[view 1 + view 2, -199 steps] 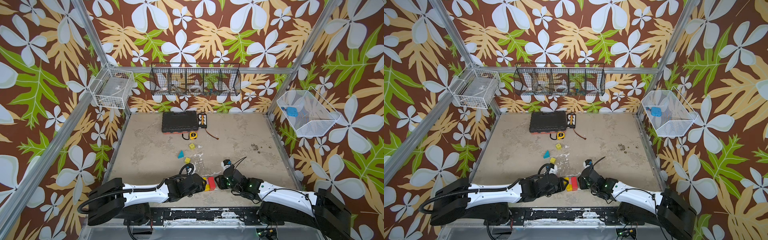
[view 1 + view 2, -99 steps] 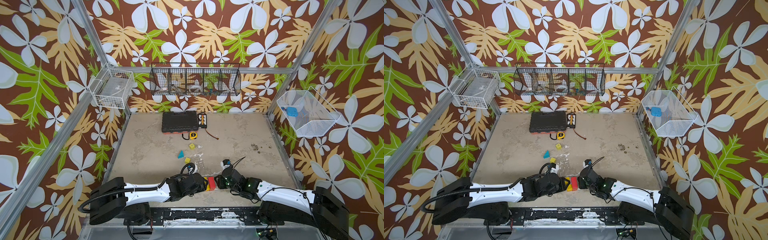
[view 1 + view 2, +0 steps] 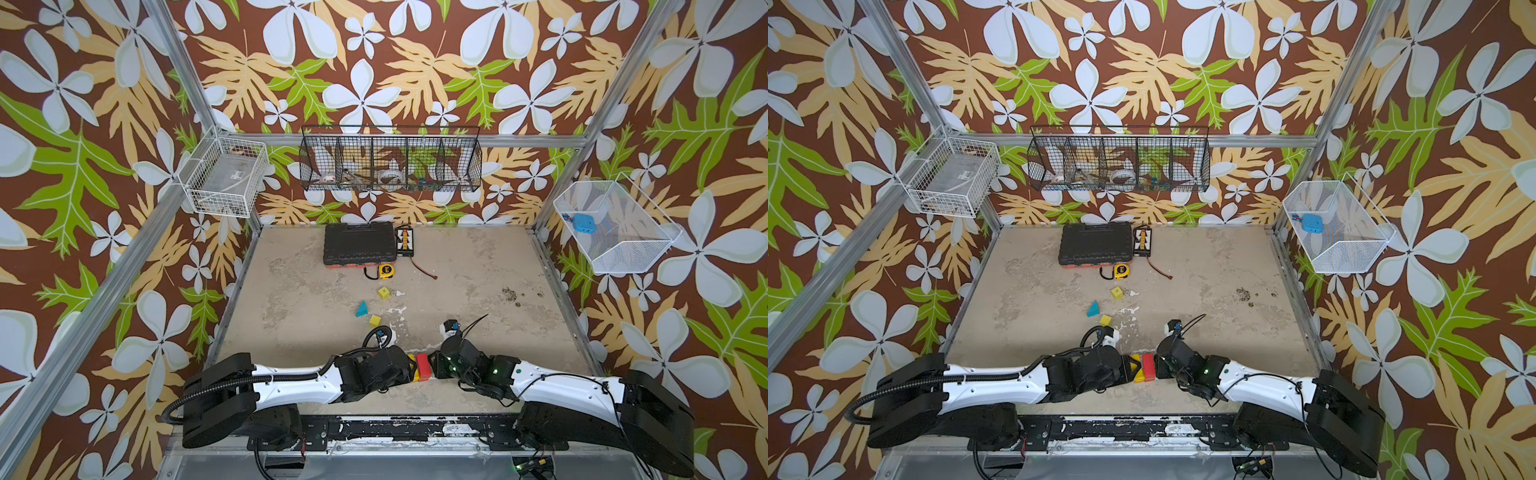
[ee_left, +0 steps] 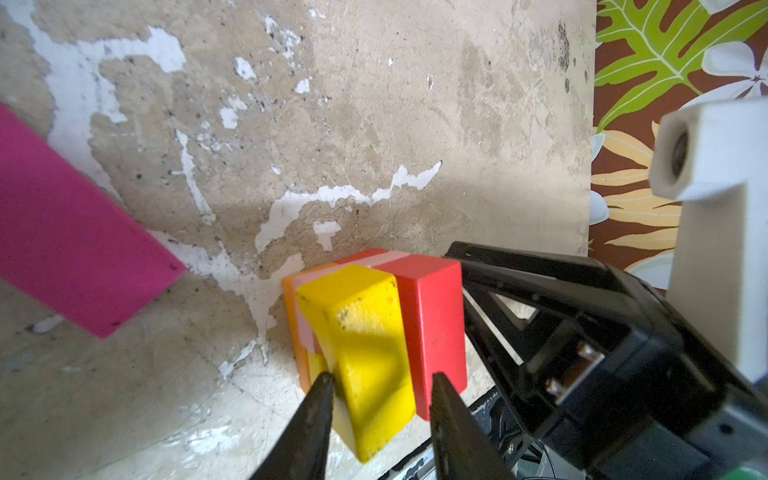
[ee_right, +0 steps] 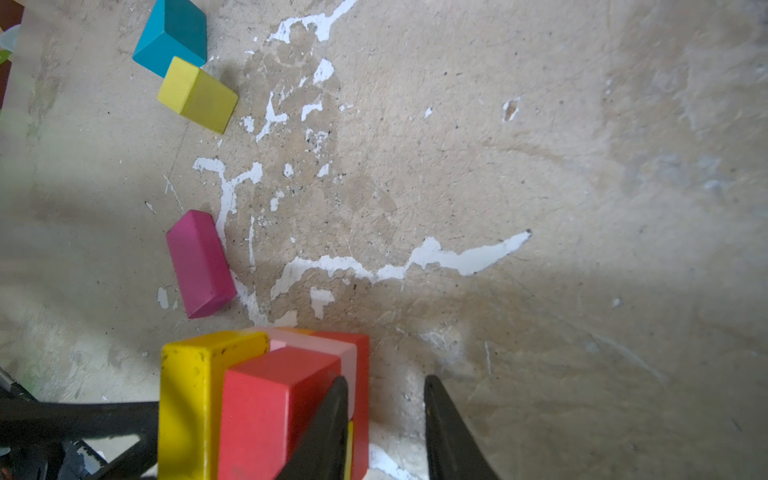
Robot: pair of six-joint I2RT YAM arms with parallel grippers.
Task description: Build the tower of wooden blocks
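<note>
So far tower (image 3: 419, 368) partly built. Left gripper (image 4: 380, 386) pinches its yellow block (image 4: 361, 332); right gripper (image 5: 384, 386) narrow, empty, alongside. Magenta brick (image 5: 199, 264), teal wedge (image 5: 172, 35), two yellow cubes (image 3: 375, 320) (image 3: 383, 292) left loose.

Painted wood on a worn, flaking table top (image 4: 374, 124)
Table top rough matt beige, coating chipped to white patches; yellow block (image 4: 365, 340) satin paint, scuffed with dark specks; red block (image 4: 432, 316) smooth, slight sheen; magenta brick (image 5: 199, 262) flat matt; fingers (image 4: 316, 419) of left gripper (image 4: 379, 376) matt black plastic; wall basket (image 3: 390, 162) black metal wire; tool case (image 3: 359, 247) textured black plastic; frame rail (image 3: 532, 142) brushed metal
</note>
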